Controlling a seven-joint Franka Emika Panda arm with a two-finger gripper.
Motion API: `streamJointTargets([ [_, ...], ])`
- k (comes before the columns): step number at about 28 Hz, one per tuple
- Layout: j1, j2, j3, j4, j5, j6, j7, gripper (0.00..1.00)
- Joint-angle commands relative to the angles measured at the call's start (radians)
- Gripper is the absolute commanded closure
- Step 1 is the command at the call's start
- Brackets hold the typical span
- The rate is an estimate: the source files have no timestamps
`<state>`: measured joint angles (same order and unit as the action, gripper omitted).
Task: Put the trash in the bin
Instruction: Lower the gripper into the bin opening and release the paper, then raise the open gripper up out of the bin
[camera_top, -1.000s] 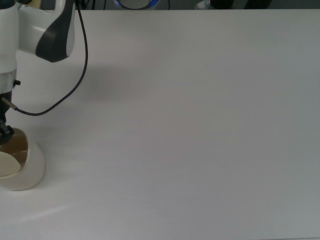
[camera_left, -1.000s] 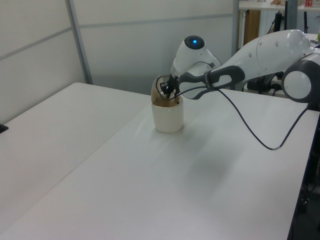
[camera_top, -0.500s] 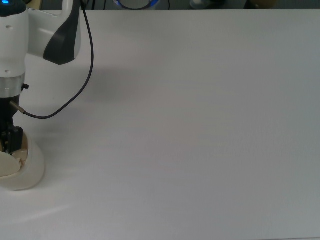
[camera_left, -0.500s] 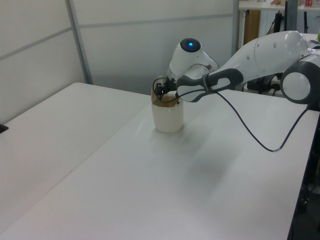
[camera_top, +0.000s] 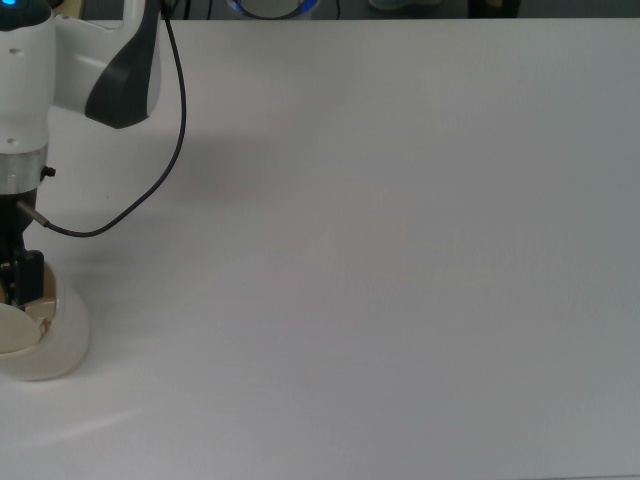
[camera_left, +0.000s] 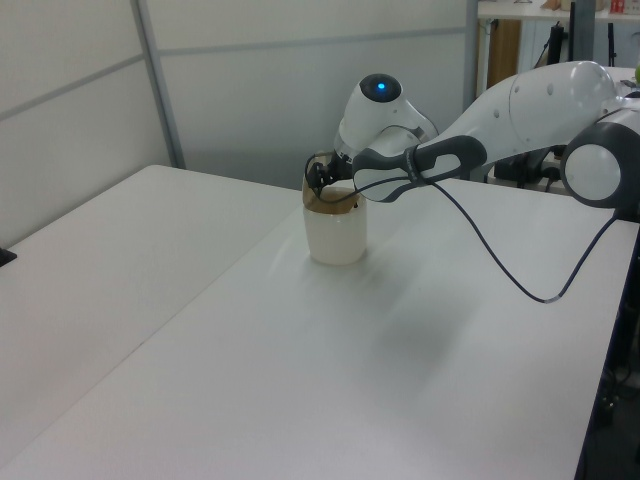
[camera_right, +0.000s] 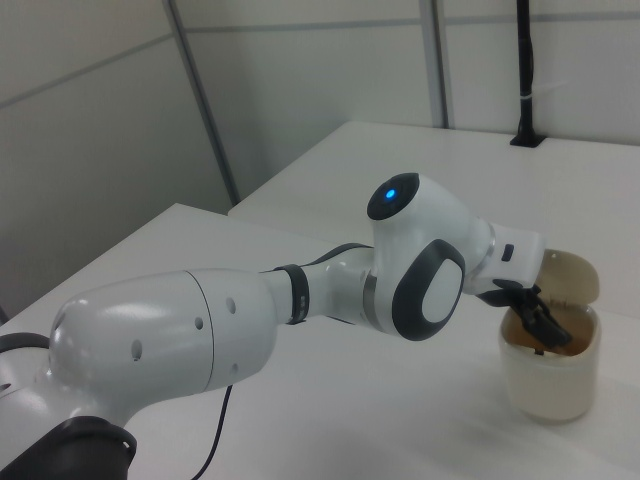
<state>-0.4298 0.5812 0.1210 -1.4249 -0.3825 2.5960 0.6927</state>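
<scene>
The bin (camera_left: 336, 232) stands on the white table (camera_left: 300, 380), at the top view's left edge. The gripper (camera_right: 545, 327) reaches into its mouth, finger spacing unclear. The trash is not visible; the flap (camera_right: 570, 272) tilts up.

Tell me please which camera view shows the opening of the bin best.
The right view: the bin is near, its beige inside and raised flap visible, with the gripper reaching in. The left view shows it farther off, the arm partly covering it. The top view's left edge cuts it off.
</scene>
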Motion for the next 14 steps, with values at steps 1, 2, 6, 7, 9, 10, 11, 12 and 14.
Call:
streamJointTargets([
  [1, 0.013, -0.032, -0.001, 0.007, -0.004, -0.085, -0.024, 0.0],
  [2, 0.013, -0.04, 0.0, 0.007, -0.003, -0.108, -0.03, 0.0],
  [6, 0.013, -0.08, 0.038, 0.004, 0.008, -0.232, -0.088, 0.0],
  [7, 0.011, -0.087, 0.051, 0.004, 0.019, -0.259, -0.107, 0.0],
  [9, 0.011, -0.101, 0.066, 0.004, 0.049, -0.31, -0.146, 0.0],
  [10, 0.012, -0.119, 0.068, 0.004, 0.085, -0.354, -0.189, 0.0],
  [11, 0.013, -0.132, 0.068, 0.004, 0.103, -0.379, -0.211, 0.0],
  [12, 0.013, -0.142, 0.069, 0.004, 0.119, -0.404, -0.229, 0.0],
  [14, 0.014, -0.162, 0.071, 0.004, 0.146, -0.453, -0.268, 0.0],
])
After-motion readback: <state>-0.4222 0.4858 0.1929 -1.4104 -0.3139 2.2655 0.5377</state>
